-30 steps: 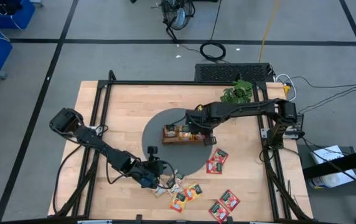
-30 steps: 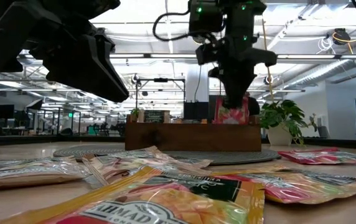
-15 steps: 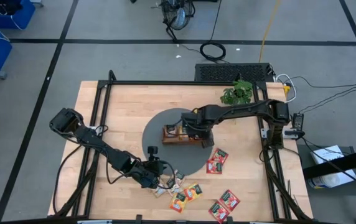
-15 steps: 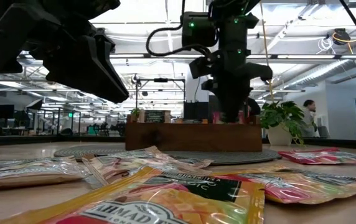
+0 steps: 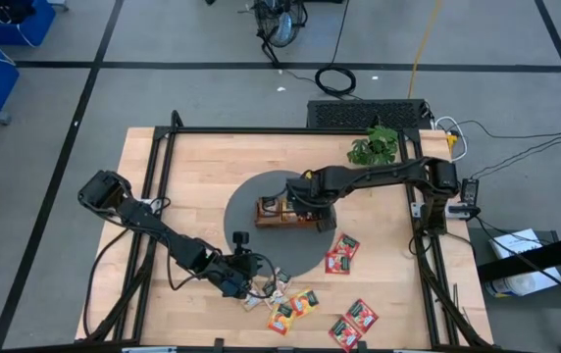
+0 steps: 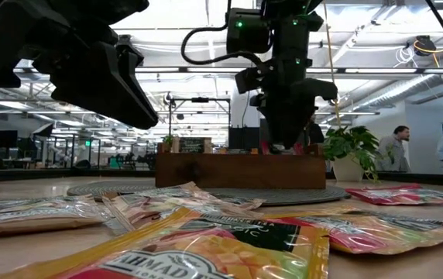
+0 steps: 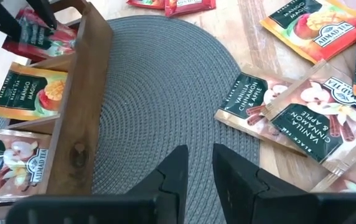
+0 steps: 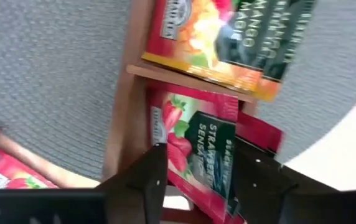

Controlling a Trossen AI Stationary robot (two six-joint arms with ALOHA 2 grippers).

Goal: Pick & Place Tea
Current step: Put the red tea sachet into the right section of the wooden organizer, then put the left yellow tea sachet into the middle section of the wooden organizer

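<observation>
Spanning the scene, the wooden tabletop (image 5: 202, 167) carries a round grey mat (image 5: 251, 201) with the wooden tray (image 5: 285, 218) on it. Directly over the tray's end compartment hangs the right gripper (image 5: 312, 213), fingers apart astride a red strawberry sachet (image 8: 196, 146) standing inside. Near the tray, over the mat, the left gripper (image 5: 246, 277) has fingers slightly apart, empty, beside scattered tea sachets (image 5: 295, 304).
</observation>
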